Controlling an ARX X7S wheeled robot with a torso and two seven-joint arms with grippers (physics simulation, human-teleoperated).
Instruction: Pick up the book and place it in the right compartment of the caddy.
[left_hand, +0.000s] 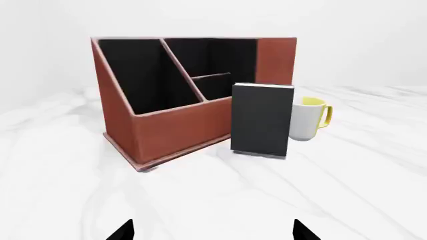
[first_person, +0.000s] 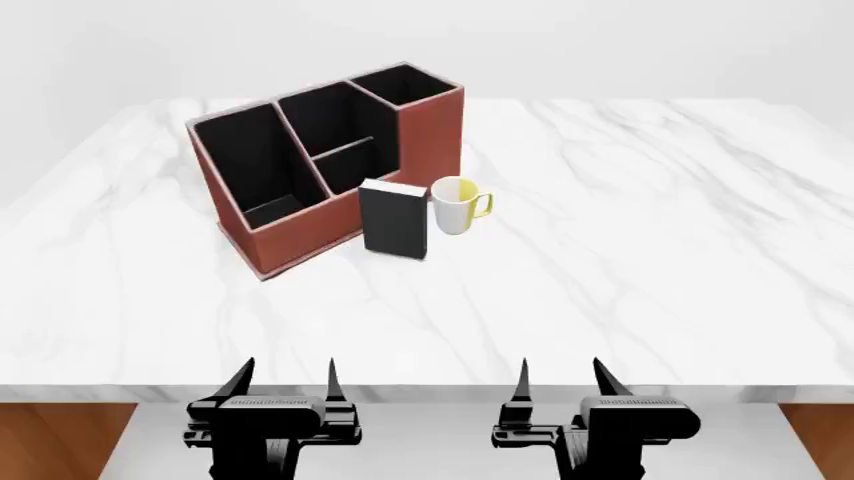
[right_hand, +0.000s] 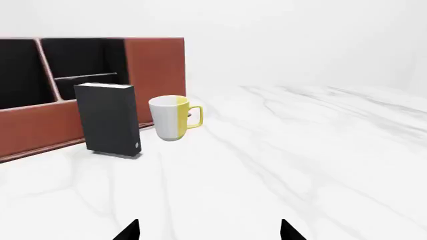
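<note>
Two grippers sit at the bottom of the head view, the left gripper (first_person: 284, 378) and the right gripper (first_person: 561, 375), both spread wide with nothing between their fingers, near the table's front edge. Up in the upper left of that view, the reddish-brown caddy (first_person: 314, 232) stands angled on the white marble table (first_person: 641, 250). Its right compartment (first_person: 404, 88) is the tall square end section toward the top centre. The black book (first_person: 395, 219) stands upright just in front of the caddy's front wall, with the white-and-yellow mug (first_person: 455, 206) just beside it on the right, handle pointing right.
</note>
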